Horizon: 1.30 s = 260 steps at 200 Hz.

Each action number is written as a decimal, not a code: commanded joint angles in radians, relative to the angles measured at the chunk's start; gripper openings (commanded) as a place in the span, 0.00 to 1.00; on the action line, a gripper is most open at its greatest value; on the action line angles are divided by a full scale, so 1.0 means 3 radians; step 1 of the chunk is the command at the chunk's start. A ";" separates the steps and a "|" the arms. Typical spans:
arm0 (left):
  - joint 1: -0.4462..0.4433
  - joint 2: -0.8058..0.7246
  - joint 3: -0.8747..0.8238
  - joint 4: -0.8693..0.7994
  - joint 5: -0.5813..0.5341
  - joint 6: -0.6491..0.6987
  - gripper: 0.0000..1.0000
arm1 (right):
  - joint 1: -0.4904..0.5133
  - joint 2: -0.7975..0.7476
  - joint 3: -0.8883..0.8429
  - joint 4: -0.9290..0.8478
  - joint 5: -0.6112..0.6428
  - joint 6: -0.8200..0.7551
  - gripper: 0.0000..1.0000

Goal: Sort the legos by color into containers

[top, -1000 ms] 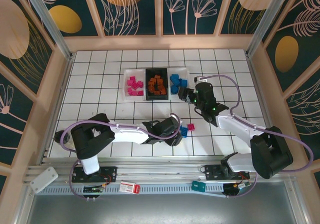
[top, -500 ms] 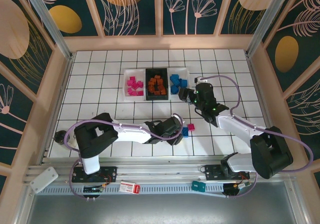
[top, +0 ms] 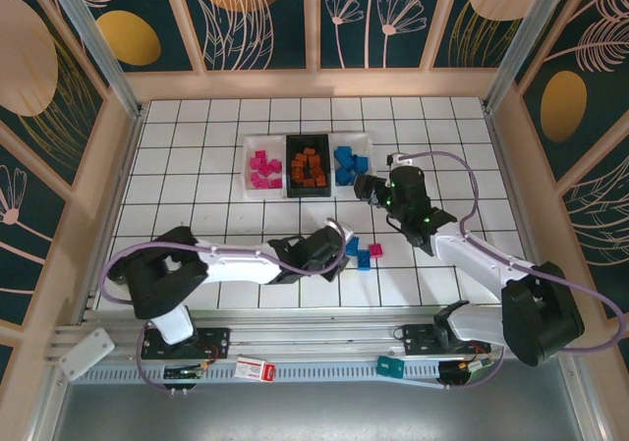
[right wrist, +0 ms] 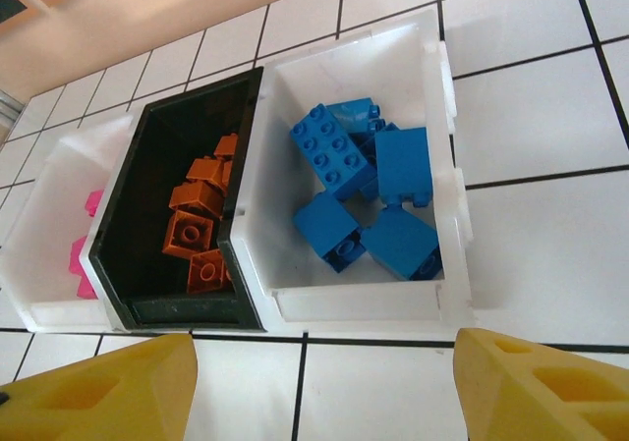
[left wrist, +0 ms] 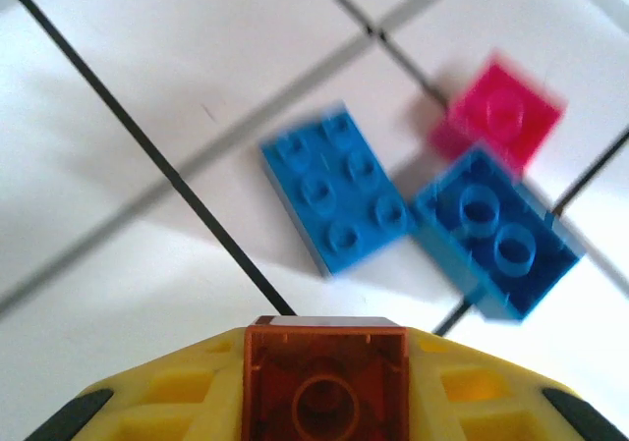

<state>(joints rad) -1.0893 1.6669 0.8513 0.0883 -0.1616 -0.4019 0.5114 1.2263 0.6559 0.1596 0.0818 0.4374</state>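
Observation:
Between the yellow fingers of my left gripper (left wrist: 324,367) sits an orange lego (left wrist: 324,387); the jaws are shut on it. Just ahead on the tiles lie a light blue lego (left wrist: 334,188), a darker blue lego (left wrist: 496,233) and a pink lego (left wrist: 499,115). From above, the left gripper (top: 332,254) is beside those loose legos (top: 362,254). My right gripper (right wrist: 324,387) stands open and empty just in front of the right white container (right wrist: 452,215), which holds blue legos (right wrist: 334,151). The black container (right wrist: 118,254) holds orange legos (right wrist: 192,230). The left white container (right wrist: 39,215) holds pink legos (right wrist: 79,254).
The three containers (top: 288,166) stand in a row at the back middle of the tiled table. Wooden walls (top: 118,166) close in the left, right and far sides. The right arm's purple cable (top: 462,181) loops above the tiles on the right.
The left gripper's jaws have closed on the orange lego and drawn slightly left, uncovering two blue legos. The right gripper has barely moved, still open.

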 commanded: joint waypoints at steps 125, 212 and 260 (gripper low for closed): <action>0.1549 0.1276 0.2288 -0.0865 -0.0189 -0.0772 0.38 | 0.0096 -0.0487 -0.0525 -0.0930 0.0083 0.0438 0.70; 0.1505 0.0329 0.1570 -0.0391 0.0284 -0.0842 0.98 | 0.1014 0.0393 -0.0086 -0.0965 0.0453 0.0176 0.70; 0.1431 -0.0666 0.0513 -0.0206 0.0230 -0.0964 0.99 | 0.1116 0.1071 0.0235 -0.1166 0.0639 0.0259 0.65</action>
<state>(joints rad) -0.6518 1.5604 1.1206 -0.0128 -0.0982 -0.6582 0.8215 1.4864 0.6834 -0.1333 0.2020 0.5098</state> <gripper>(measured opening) 0.985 0.676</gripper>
